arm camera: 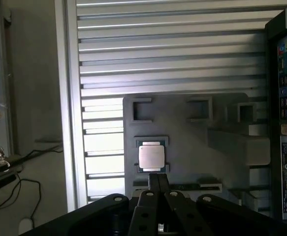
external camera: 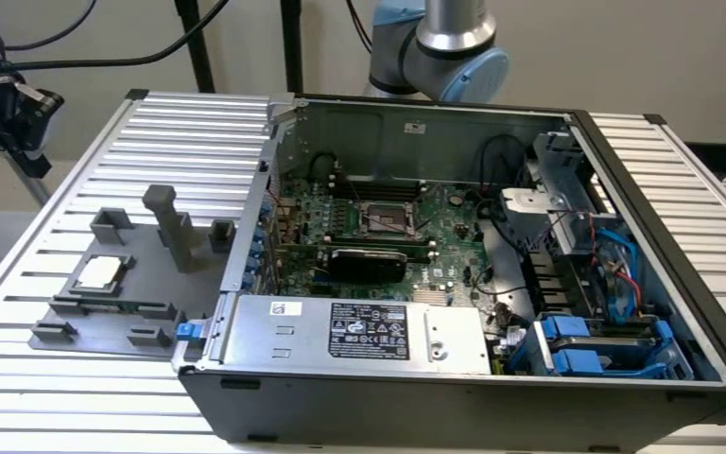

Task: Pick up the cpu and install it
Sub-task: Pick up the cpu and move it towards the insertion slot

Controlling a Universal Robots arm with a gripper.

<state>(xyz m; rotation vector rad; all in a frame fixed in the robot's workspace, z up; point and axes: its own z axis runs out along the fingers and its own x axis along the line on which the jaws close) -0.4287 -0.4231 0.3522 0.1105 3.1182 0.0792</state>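
Observation:
The cpu (external camera: 101, 271) is a small silvery square with a pale rim. It lies flat in a holder on the grey fixture plate (external camera: 143, 251), at the exterior view's left, outside the computer case. In the wrist view the cpu (arm camera: 150, 157) sits just beyond my gripper (arm camera: 158, 178), whose two dark fingers are pressed together with nothing between them. The gripper hangs well above the plate and does not touch the chip. Inside the case, the motherboard's square black socket (external camera: 388, 221) with its metal frame stands open.
The open computer case (external camera: 464, 378) takes up the middle and right of the ribbed metal table (external camera: 35, 397). Upright grey fixture blocks (external camera: 174, 227) stand on the plate near the cpu. A power supply (external camera: 363, 331), cables and blue drive bays (external camera: 590, 345) crowd the case.

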